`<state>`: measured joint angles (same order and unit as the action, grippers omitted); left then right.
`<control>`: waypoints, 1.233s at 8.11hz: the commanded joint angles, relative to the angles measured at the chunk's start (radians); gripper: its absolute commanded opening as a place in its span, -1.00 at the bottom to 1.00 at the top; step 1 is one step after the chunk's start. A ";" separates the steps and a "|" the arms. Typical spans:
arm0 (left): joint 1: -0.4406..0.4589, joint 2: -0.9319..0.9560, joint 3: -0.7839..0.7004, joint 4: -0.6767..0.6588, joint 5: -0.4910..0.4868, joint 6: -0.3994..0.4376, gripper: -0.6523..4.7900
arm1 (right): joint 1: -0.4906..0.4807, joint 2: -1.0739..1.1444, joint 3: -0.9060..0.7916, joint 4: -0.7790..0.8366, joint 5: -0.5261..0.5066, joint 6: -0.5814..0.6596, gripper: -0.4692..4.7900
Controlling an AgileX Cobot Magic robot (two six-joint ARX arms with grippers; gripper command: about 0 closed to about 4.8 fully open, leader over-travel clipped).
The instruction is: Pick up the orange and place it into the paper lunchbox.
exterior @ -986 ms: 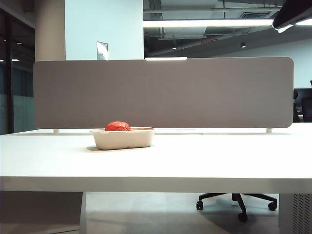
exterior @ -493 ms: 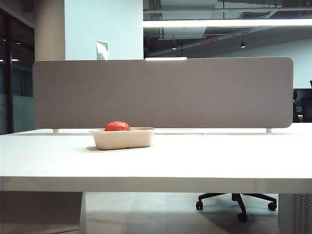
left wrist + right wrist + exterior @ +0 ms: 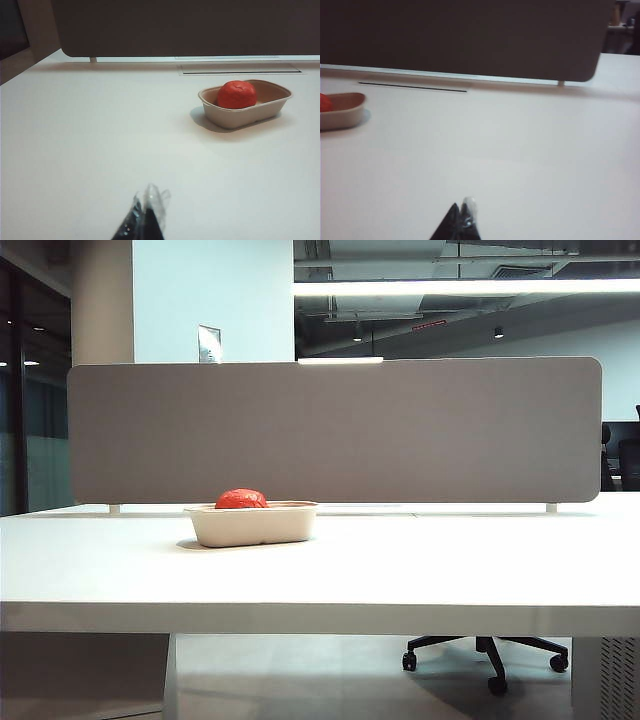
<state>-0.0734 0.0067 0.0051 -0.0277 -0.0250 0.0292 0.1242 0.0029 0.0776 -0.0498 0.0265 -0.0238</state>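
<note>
The orange (image 3: 241, 499) sits inside the paper lunchbox (image 3: 252, 524), toward the tray's left end as the exterior view shows it, its top rising above the rim. The lunchbox rests on the white table (image 3: 400, 570), in front of the grey partition panel (image 3: 335, 430) that runs along the far edge. Neither arm appears in the exterior view. In the left wrist view the left gripper (image 3: 145, 217) shows only as dark fingertips drawn together to a point, with a wrinkled clear covering on them; it holds nothing and is well apart from the orange (image 3: 236, 94) and the lunchbox (image 3: 245, 112). In the right wrist view the right gripper (image 3: 460, 220) likewise shows its tips pressed together, empty, over bare table surface, with the end of the lunchbox (image 3: 342, 111) and a sliver of the orange (image 3: 324, 102) far off at the frame's edge. Neither gripper touches any object.
</note>
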 commanded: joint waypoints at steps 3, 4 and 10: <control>0.003 -0.003 -0.002 0.006 0.002 0.000 -0.78 | -0.041 0.000 -0.075 0.055 0.105 0.051 -0.82; 0.003 -0.003 -0.002 0.006 0.003 0.000 -0.78 | -0.039 0.000 -0.075 0.054 0.106 0.051 -0.82; 0.003 -0.003 -0.002 0.006 0.002 0.000 -0.78 | -0.039 0.000 -0.074 0.054 0.106 0.051 -0.82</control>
<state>-0.0734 0.0067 0.0051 -0.0273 -0.0257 0.0292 0.0849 0.0029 0.0067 -0.0135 0.1299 0.0235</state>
